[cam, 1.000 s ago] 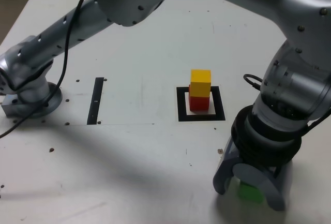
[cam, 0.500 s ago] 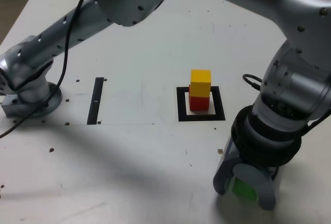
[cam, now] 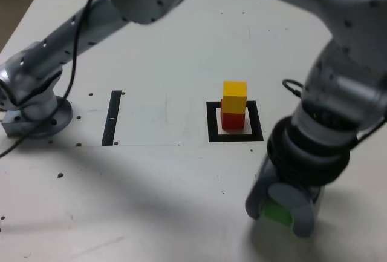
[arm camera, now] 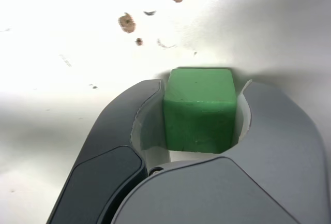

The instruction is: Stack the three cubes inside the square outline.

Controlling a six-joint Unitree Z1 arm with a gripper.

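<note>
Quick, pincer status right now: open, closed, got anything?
Pincer: closed on the green cube, jaws against both of its sides, down by the table.

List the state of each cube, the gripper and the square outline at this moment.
green cube: clamped between the jaws, near the table's front edge
gripper: shut on the green cube
yellow cube: stacked on the red cube
red cube: inside the outline, under the yellow cube
square outline: holds a two-cube stack

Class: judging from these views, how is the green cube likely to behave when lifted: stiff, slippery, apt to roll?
The green cube probably stays rigid: its edges look undeformed between the jaws. Flat faces suggest it won't roll. Its matte surface likely resists slipping.
</note>
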